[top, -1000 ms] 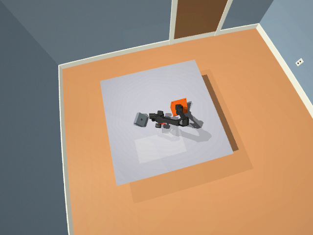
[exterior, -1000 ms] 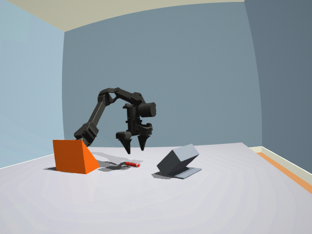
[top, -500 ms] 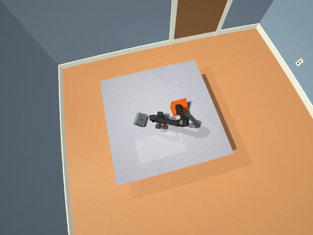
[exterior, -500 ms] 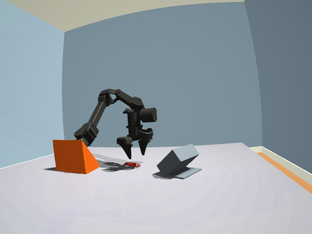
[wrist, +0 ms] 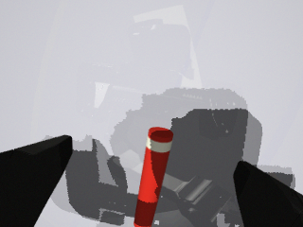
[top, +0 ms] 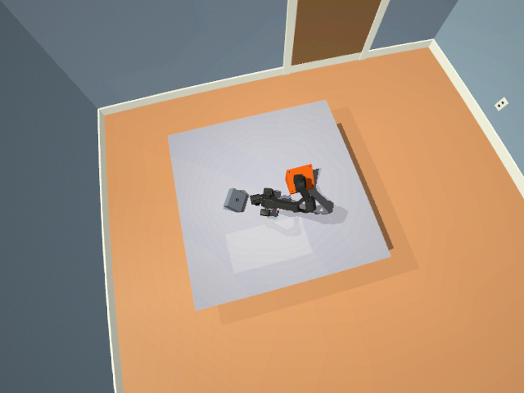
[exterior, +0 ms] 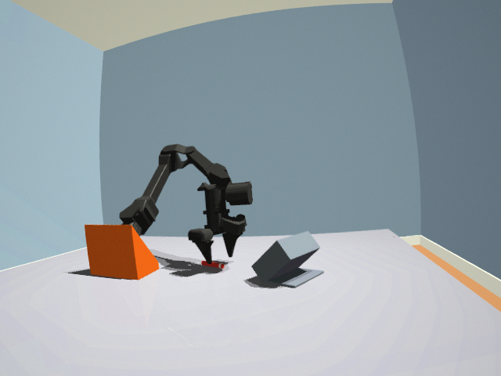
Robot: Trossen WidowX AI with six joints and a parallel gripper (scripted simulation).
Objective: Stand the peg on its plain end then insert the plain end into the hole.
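A plain, boxy indoor room of a kind that cannot be told further, shown by smooth blue-grey walls (top: 190, 46) (exterior: 258, 101), pale skirting boards (top: 190, 92) (exterior: 461, 265), a flat orange floor (top: 359, 304) (exterior: 457, 276), a brown door-like panel (top: 334, 29) framed in off-white and a white two-hole wall socket (top: 501, 104).

Peg (exterior: 209, 264) (wrist: 155, 177) on table (top: 203, 169) (exterior: 202, 323) (wrist: 38, 57), between robot base (top: 291, 172) (exterior: 111, 251) and sloped panel (top: 232, 201) (exterior: 299, 244)
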